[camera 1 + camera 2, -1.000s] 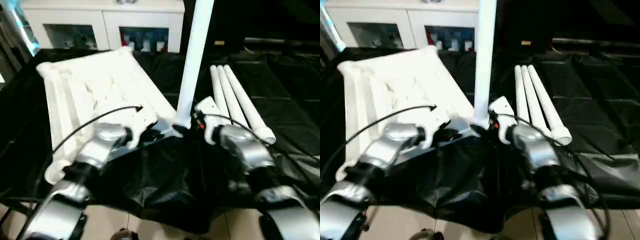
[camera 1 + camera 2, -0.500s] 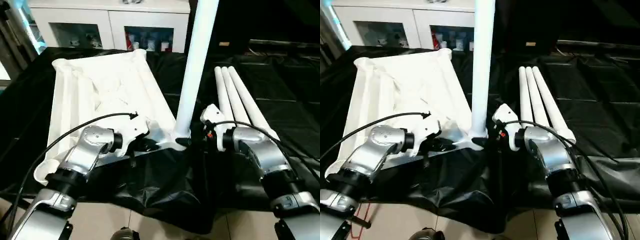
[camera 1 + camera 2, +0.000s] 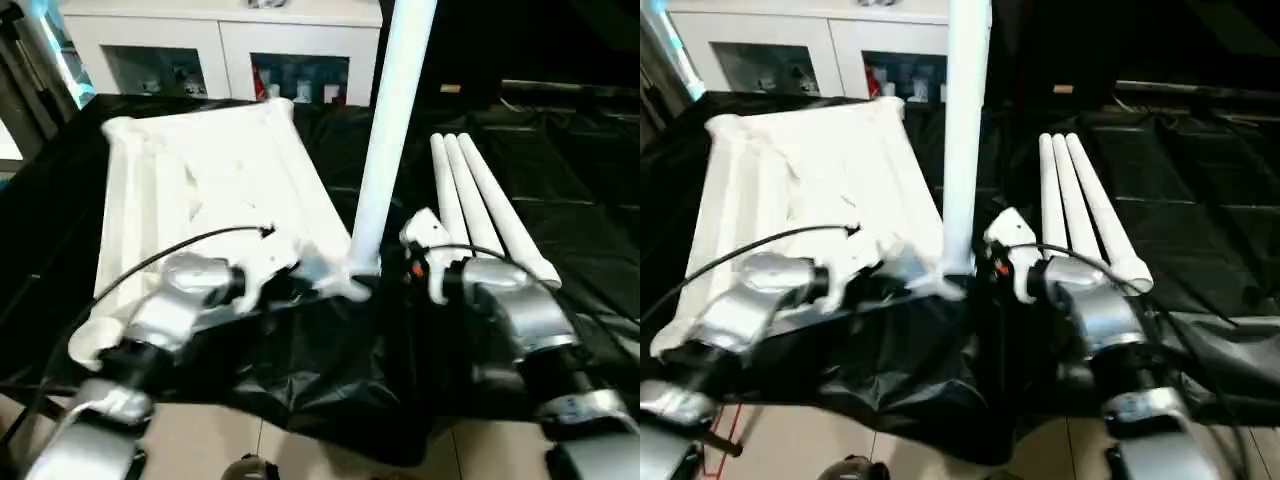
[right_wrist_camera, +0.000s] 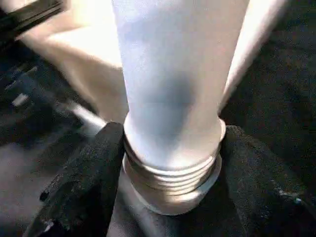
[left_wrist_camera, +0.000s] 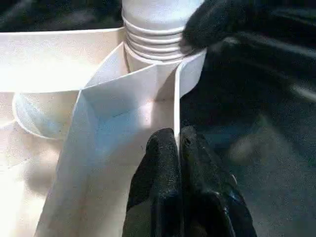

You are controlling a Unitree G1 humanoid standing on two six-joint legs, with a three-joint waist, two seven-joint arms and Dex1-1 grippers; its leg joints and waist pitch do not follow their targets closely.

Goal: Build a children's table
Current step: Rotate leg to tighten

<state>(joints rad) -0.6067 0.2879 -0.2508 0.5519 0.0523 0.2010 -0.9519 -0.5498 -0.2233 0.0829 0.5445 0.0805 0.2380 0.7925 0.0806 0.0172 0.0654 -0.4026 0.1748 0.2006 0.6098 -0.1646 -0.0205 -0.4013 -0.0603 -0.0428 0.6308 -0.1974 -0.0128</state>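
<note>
White plastic tabletop (image 3: 205, 190): lies upside down on the black cloth (image 3: 330, 370), in the left half of the head views; its ribbed underside faces up.
Upright leg (image 3: 385, 130): stands in the tabletop's near corner socket (image 5: 148, 54), close to the centre of the frame, and its top leaves the picture at the upper edge. The threaded rings at its foot are seen just above the socket.
Right gripper (image 4: 170, 173): closed around the foot of the upright leg, one black finger on each side of the threaded rings, both touching it. In the head view it is just right of the leg's base.
Left gripper (image 5: 177, 143): pinched on the thin side wall of the tabletop, one finger on each face of the wall, near the corner socket. In the head view it is at centre left, just left of the leg's base.
Three spare legs (image 3: 480, 200): lie side by side on the cloth, right of centre, touching each other, near the right forearm.
White cabinet (image 3: 220, 45): along the upper edge, behind the tabletop, with glass doors.
</note>
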